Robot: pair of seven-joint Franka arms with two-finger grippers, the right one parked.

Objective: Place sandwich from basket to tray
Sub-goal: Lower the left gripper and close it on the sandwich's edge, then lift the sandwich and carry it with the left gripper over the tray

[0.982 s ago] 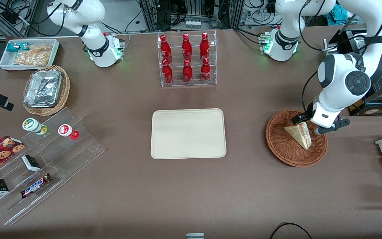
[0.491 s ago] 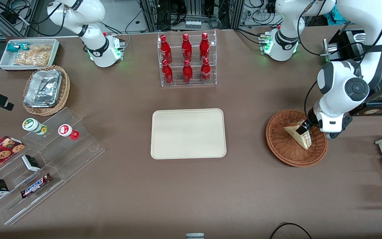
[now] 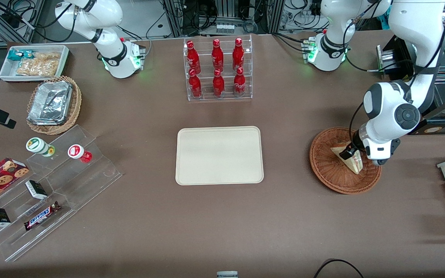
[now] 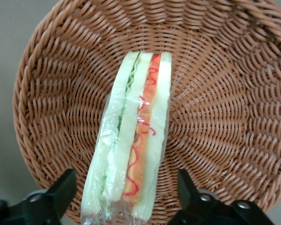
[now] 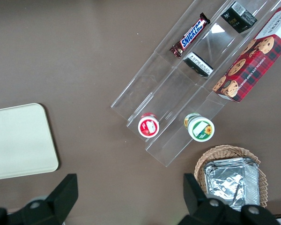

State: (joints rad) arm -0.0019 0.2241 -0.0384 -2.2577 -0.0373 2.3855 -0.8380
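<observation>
Sandwich (image 4: pixel 131 140) is not yet out of the basket (image 3: pixel 332 179): the wrapped wedge stands on edge on the wicker floor, its green and red filling layers facing up toward the wrist camera. The gripper (image 4: pixel 126 194) is still above the basket, with its fingers (image 4: pixel 61 187) spread wide, one on each flat bread side of the wedge. From the wrist view there is basket weave visible between each finger and the wrap, so they straddle the sandwich without touching it, and nothing is gripped. In the front view the working arm's wrist hangs directly over the sandwich, near the middle of the basket. That tray lies flat on the bench (image 3: pixel 222 224), well apart from the basket toward the parked arm's end, and carries nothing. My reading is that the approach is nearly finished and the grasp is the next step; closing on the wedge, lifting it clear of the basket rim, carrying it to the tray and releasing it all remain.
</observation>
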